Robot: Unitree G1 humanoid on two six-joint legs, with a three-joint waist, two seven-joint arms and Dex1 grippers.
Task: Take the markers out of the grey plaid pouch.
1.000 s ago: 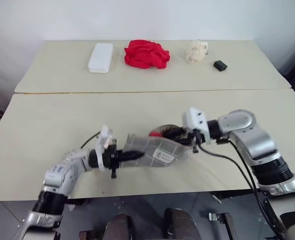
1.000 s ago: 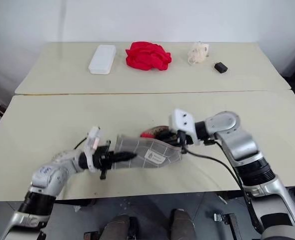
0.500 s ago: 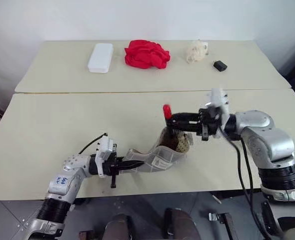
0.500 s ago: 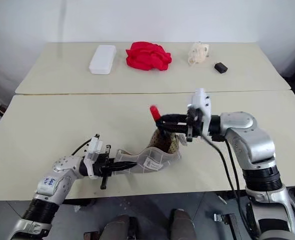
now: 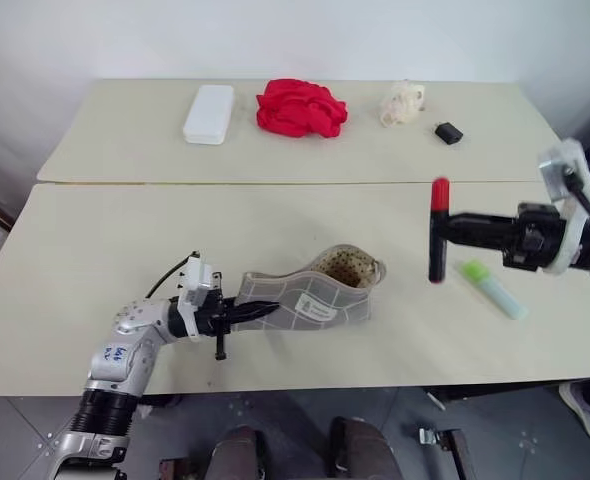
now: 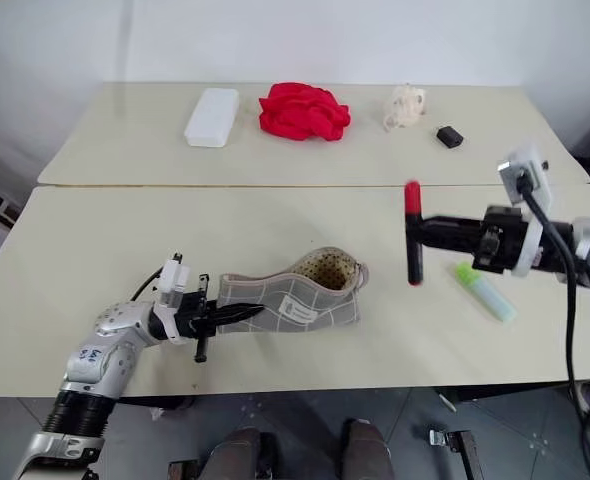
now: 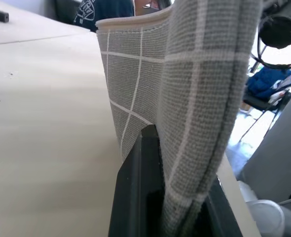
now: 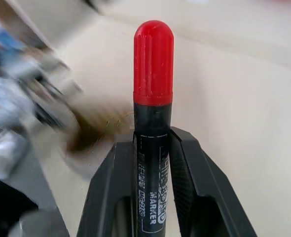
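While our left gripper pinches the pouch near the table's front edge, our right gripper clamps a red-capped marker; a green marker already lies out.

both arms are silver-grey metal with black ribbed joint bands. the left gripper has slim black fingers behind a white wrist block, with a thin black cable looping out. the right gripper is black, trailing black cables.
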